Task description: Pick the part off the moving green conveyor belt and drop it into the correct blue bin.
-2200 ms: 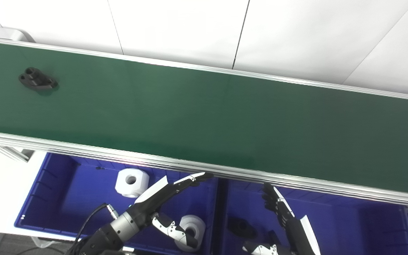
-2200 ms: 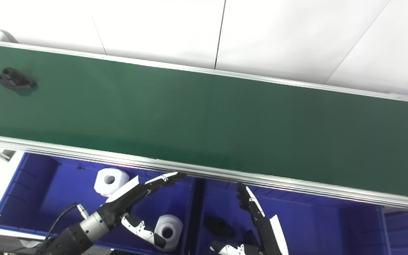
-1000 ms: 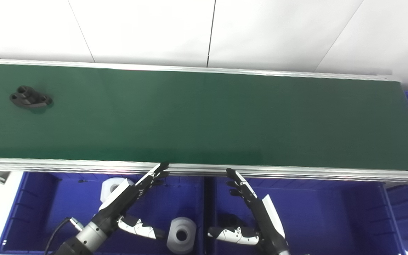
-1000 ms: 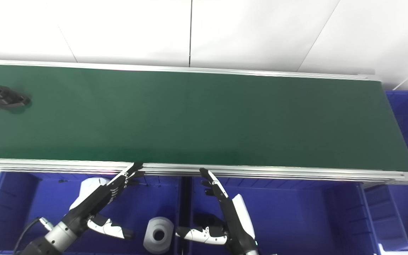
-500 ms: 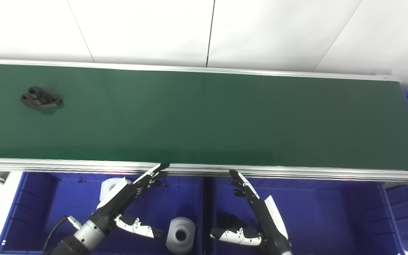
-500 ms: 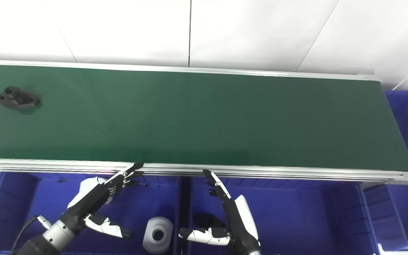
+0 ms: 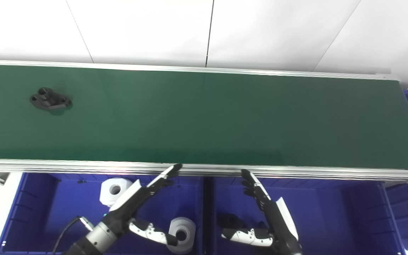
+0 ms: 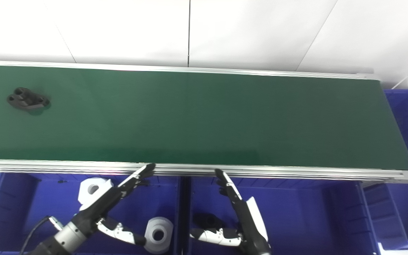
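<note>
Belt: I see the long dark green conveyor belt (image 7: 204, 117) with silver aluminium side rails running across the whole view, white wall panels behind it.
Part: the black flanged plastic part with two round holes (image 7: 50, 100) lies flat on the belt near its left end, closer to the far rail than to the near one, well apart from both of my hands.
Left hand: my left hand (image 7: 138, 198) hangs over the left bin with nothing in it, fingers stretched out straight and the thumb splayed off to the side; the fingertips reach up to the belt's near rail, though I cannot tell whether they touch it.
Right hand: my right hand (image 7: 269, 212) is over the right bin, likewise empty, fingers extended toward the near rail and thumb spread wide to the left.
Left bin: the deep blue plastic bin on the left (image 7: 30, 209) holds two white chunky plastic parts with a centre bore, one (image 7: 113, 190) near the back wall, the other (image 7: 181, 235) near the front right corner, just beside my left thumb.
Right bin: the matching blue bin on the right (image 7: 349, 212) holds a black part (image 7: 230, 221) near its left wall, just above my right thumb.
</note>
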Robot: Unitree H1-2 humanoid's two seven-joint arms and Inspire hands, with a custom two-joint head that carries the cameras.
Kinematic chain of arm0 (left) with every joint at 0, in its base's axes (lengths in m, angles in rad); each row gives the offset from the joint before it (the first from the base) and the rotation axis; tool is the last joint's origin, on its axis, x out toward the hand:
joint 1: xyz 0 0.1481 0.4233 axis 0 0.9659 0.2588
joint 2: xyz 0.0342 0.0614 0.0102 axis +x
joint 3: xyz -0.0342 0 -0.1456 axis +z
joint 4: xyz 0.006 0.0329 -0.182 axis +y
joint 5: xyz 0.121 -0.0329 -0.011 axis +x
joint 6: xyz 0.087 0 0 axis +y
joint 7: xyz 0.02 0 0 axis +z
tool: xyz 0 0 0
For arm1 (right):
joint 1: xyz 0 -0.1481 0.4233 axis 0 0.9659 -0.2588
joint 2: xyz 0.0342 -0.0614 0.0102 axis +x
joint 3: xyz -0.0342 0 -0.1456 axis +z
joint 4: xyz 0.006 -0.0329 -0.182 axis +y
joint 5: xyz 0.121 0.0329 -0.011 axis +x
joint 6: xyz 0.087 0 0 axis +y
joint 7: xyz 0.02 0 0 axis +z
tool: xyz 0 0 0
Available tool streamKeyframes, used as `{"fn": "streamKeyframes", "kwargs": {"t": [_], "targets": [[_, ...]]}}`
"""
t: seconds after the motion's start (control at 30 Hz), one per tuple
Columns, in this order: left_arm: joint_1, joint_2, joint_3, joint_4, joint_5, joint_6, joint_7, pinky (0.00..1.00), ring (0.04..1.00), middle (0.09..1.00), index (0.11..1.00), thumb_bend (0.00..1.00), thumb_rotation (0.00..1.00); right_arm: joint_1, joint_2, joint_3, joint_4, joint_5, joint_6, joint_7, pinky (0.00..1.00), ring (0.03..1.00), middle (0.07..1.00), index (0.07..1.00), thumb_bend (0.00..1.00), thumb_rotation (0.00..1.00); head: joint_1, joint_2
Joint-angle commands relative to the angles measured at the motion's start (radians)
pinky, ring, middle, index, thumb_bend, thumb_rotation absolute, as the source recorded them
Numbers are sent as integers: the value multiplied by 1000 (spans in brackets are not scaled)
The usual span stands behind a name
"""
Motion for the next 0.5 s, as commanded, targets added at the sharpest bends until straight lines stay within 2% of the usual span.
{"fn": "streamKeyframes", "kwargs": {"t": [0.0,0.03,0.17,0.3,0.47], "targets": [[2,-6,-10,12,12,-33,22,907,978,1000,986,812,332,13,-19,-11,20,36,-98,4,849,909,950,962,913,320,63,-34],[-2,-11,-13,31,4,-34,24,903,975,1000,981,816,329,11,-25,-14,37,37,-115,1,853,911,952,962,914,321,118,-69],[-18,-23,-22,79,-12,-36,33,817,921,975,952,840,317,3,-35,-23,81,51,-156,0,892,935,952,966,944,353,182,-117],[-32,-34,-32,108,-25,-36,47,804,903,954,927,846,238,-2,-46,-30,102,39,-166,-1,944,967,972,990,946,381,205,-142],[-38,-40,-40,121,-42,-36,88,787,875,925,898,852,217,-4,-48,-32,105,44,-154,4,976,981,980,997,952,382,195,-158]]}}
